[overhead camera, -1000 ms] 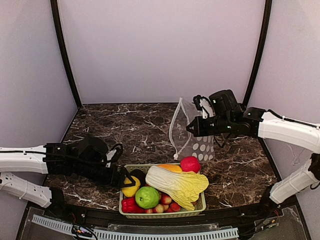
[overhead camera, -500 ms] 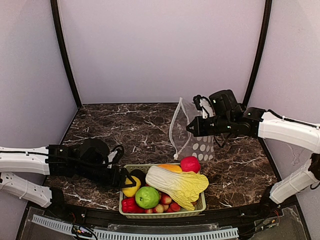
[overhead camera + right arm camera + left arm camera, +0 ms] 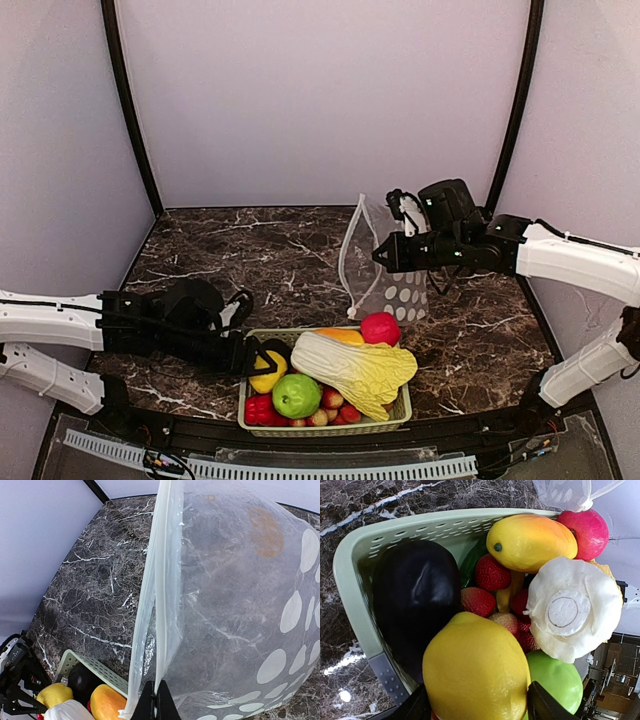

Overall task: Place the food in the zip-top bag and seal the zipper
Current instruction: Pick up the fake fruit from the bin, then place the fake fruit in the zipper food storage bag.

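Lower centre, my spread left jaws straddle the glossy yellow lemon [image 3: 265,372] (right jaws pinch the dotted clear bag [image 3: 400,298]).

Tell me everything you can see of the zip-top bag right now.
The zip-top bag is a clear, crinkled plastic pouch with white dots printed across its lower part. It hangs upright behind the green basket, its bottom seemingly resting on the marble table, its mouth gaping toward the left side. The right gripper is shut on the mouth edge, pinching the zipper strip.
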`<move>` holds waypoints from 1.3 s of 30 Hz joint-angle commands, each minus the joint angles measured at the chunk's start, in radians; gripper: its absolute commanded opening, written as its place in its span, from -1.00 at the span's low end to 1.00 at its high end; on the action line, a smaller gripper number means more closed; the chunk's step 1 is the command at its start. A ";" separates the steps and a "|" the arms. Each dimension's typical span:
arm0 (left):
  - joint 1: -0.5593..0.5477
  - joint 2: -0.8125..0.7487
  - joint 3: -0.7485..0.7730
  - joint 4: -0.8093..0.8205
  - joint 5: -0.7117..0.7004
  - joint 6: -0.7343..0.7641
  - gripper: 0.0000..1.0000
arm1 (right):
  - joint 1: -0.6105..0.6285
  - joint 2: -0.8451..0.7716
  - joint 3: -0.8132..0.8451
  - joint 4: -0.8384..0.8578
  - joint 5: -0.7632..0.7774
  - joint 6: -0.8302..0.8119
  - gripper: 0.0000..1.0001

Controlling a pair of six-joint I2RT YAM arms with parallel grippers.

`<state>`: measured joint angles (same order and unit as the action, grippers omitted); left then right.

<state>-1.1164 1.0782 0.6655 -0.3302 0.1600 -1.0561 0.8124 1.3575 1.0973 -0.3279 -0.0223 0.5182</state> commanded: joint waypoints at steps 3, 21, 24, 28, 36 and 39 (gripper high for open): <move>-0.006 -0.066 -0.015 -0.032 -0.062 -0.012 0.24 | 0.010 -0.012 0.013 0.037 0.000 0.007 -1.00; 0.095 -0.143 0.123 -0.215 -0.183 0.141 0.18 | 0.010 -0.023 0.014 0.030 -0.006 0.003 -1.00; 0.122 -0.093 0.216 -0.195 -0.166 0.215 0.17 | 0.010 -0.017 0.024 0.032 -0.020 -0.001 -1.00; 0.142 0.017 0.366 -0.134 -0.119 0.312 0.18 | 0.013 -0.015 0.034 0.032 -0.038 -0.005 -1.00; 0.155 0.287 0.610 0.069 0.028 0.390 0.17 | 0.032 -0.023 0.051 0.028 -0.062 -0.012 -1.00; 0.160 0.389 0.678 0.101 0.064 0.398 0.16 | 0.037 -0.028 0.056 0.025 -0.074 -0.016 -1.00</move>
<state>-0.9642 1.3842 1.2797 -0.3031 0.1436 -0.7086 0.8360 1.3518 1.1229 -0.3210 -0.0711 0.5125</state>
